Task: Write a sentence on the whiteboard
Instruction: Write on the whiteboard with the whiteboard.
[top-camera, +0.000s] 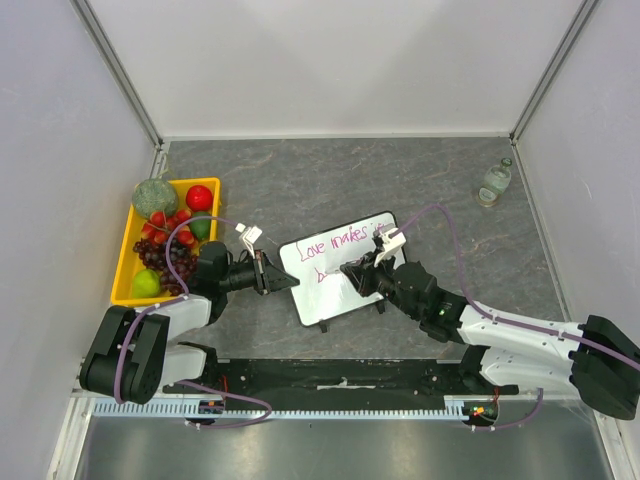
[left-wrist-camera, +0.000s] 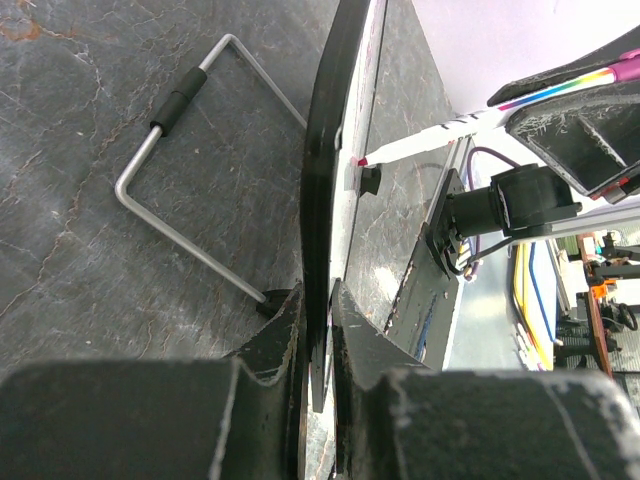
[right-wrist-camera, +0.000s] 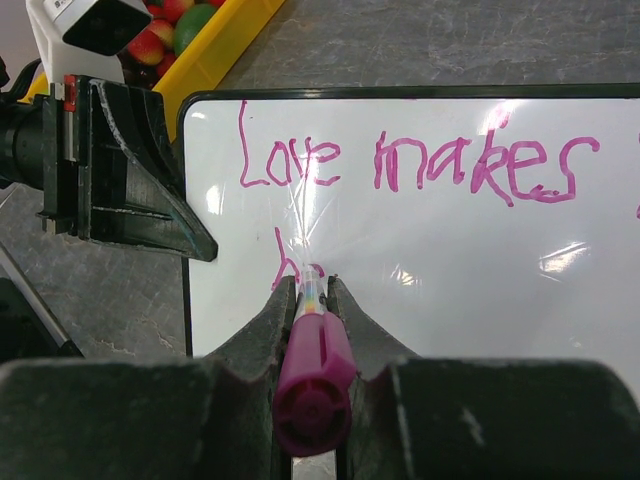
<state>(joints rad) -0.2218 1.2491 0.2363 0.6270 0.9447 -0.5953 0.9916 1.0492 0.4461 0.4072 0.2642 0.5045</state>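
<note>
Closest to my right wrist camera is the pink marker (right-wrist-camera: 312, 370), pinched between the two fingers of the right claw (right-wrist-camera: 310, 292), which is closed tight on its barrel. Its tip touches the whiteboard (right-wrist-camera: 450, 260) beside the first stroke of a second line. Above that, the sentence (right-wrist-camera: 420, 165) reads "Love makes" in pink. I see the left claw (left-wrist-camera: 316, 298) nearly closed, clamping the board's black-framed left edge, with a wire stand (left-wrist-camera: 190, 200) showing behind it. The board sits mid-table between both claws, angled. A yellow tray (top-camera: 125, 255) of fruit lies left; a small bottle (top-camera: 495, 182) stands far right.
</note>
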